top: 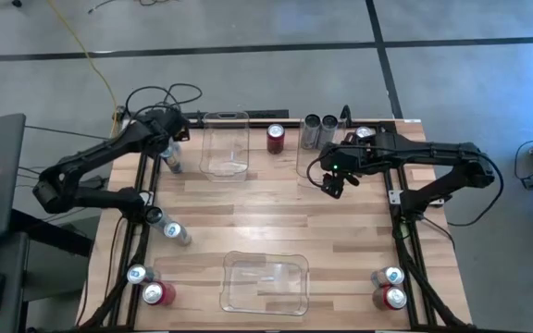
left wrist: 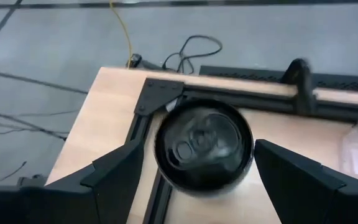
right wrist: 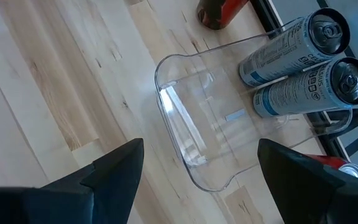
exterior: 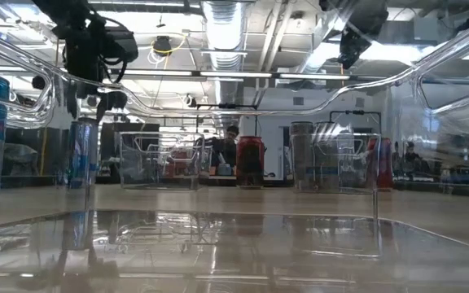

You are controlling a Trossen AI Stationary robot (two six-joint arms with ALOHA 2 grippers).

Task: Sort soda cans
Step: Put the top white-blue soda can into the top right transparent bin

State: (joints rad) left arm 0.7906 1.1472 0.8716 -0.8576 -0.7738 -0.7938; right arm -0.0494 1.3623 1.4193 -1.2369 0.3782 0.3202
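Observation:
A soda can [left wrist: 204, 146] with a dark top stands upright on the table's far left corner [top: 173, 163] [exterior: 82, 155]. My left gripper [left wrist: 197, 155] [top: 167, 139] hovers open just above it, one finger to each side, without touching it. My right gripper [right wrist: 197, 168] [top: 333, 180] hangs open over the near end of a clear bin [right wrist: 185, 124] at the far right. Two silver-white soda cans with blue print [right wrist: 291, 46] [right wrist: 309, 87] stand in that bin. A red soda can [top: 276, 138] [right wrist: 219, 12] stands on the table beside it.
A second clear bin [top: 225, 148] stands at the far middle and a third [top: 265, 282] at the near middle. Loose cans stand at the near left corner [top: 137, 274] [top: 158, 294], at the near right corner [top: 389, 276] [top: 393, 298] and by the left edge [top: 176, 231].

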